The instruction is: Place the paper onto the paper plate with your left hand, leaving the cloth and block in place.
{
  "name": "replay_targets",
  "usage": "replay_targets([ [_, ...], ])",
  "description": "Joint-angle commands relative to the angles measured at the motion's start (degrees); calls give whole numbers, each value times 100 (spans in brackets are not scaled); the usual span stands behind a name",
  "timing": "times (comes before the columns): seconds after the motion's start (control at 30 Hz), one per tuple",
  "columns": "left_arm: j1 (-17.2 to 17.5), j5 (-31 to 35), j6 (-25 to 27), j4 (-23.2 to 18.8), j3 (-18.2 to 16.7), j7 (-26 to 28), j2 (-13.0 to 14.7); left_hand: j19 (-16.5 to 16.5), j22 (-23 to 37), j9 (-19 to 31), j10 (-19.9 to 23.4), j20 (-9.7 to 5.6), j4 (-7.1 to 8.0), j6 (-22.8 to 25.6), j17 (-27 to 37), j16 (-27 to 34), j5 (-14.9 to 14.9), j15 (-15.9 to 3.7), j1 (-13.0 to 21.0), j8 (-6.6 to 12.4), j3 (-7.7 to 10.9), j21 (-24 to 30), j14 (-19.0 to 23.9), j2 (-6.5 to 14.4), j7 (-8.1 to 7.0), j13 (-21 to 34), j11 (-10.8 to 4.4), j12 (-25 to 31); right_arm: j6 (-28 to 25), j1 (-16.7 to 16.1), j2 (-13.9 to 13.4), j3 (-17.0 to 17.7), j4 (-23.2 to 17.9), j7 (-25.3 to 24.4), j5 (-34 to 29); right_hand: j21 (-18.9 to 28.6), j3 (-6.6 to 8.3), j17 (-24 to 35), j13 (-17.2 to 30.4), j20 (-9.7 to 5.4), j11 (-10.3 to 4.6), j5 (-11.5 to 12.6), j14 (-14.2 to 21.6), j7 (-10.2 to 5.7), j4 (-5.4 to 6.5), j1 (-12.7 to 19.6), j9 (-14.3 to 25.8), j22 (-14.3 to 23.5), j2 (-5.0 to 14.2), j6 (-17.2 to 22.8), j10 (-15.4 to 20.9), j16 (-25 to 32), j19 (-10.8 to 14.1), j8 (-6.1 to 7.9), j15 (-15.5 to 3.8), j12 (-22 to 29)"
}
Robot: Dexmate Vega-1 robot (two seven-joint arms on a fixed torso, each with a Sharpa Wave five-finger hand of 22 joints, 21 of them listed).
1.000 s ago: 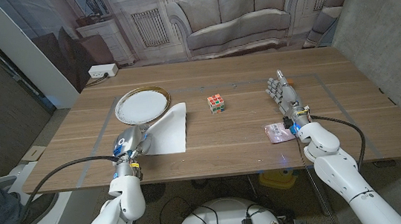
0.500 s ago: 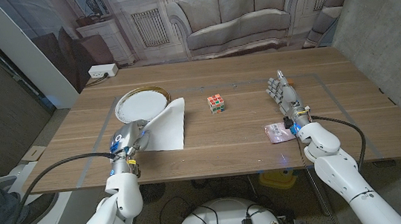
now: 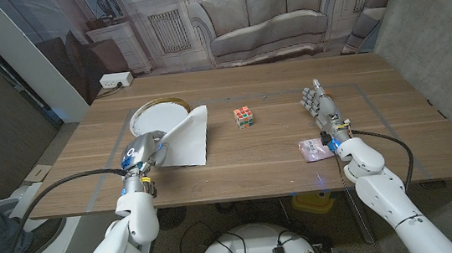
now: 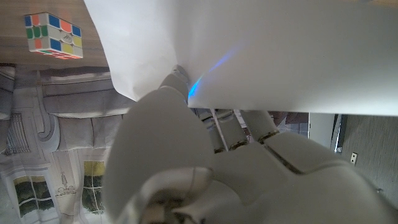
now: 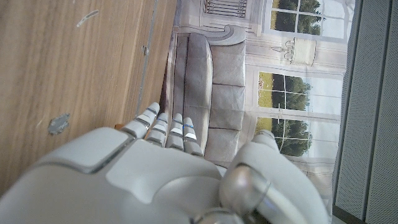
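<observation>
table [image 3: 262, 152]: wooden, long side toward the robot; a backdrop printed with a sofa and windows hangs behind it.
writing: none readable on any thing in view; the cube's faces carry only coloured squares.
paper [image 3: 187, 137]: white sheet at the table's left, lifted at the left edge and tilted, its far corner reaching up beside the plate's right rim; in the left wrist view [image 4: 261, 56] it spreads wide above the fingers with a blue glint on it.
plate [image 3: 161, 116]: white paper plate with a tan rim, far left of the table, just beyond the left hand; the paper's edge overlaps or touches its right side, which one i cannot tell.
left hand [image 3: 146, 151]: at the paper's near-left corner, fingers closed on the sheet; the left wrist view shows the fingers [image 4: 180, 81] pressed up against the paper's underside, gripping it.
right hand [image 3: 320, 106]: at the table's right, well apart from the paper, fingers straight and together, pointing away from the robot; holds nothing; in the right wrist view [image 5: 124, 168] the fingers point toward the sofa backdrop.
cloth [image 3: 312, 149]: small pinkish patch lying near the front edge, just left of the right wrist.
cube [image 3: 244, 117]: multicoloured puzzle block, mid-table, between paper and right hand, apart from both; also seen in the left wrist view [image 4: 53, 35].
</observation>
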Motion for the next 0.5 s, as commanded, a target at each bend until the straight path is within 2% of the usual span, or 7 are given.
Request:
replay_targets([
  [0.03,-92,145,196,-180,-41,-262,-11,12,4,24,37,-22,22,-10,20,-3,-31,-459,-28,-4,24,-18,-2,-7,-9,30,5,-4,-35,60,-29,22,95,82,39,-25,-41,23,32,20,5,-18,43,-28,-12,30,22,30,24,35,35,-10,15,31,-19,44],
  [0.5,-206,135,92,-78,-201,-321,-14,67,11,21,176,-64,84,124,20,20,-33,-504,-116,19,15,-15,129,-20,-34,35,-7,7,-52,127,1,44,189,90,58,-27,-36,21,32,20,8,-18,46,-29,-23,52,22,30,43,39,34,-10,13,33,-10,44],
])
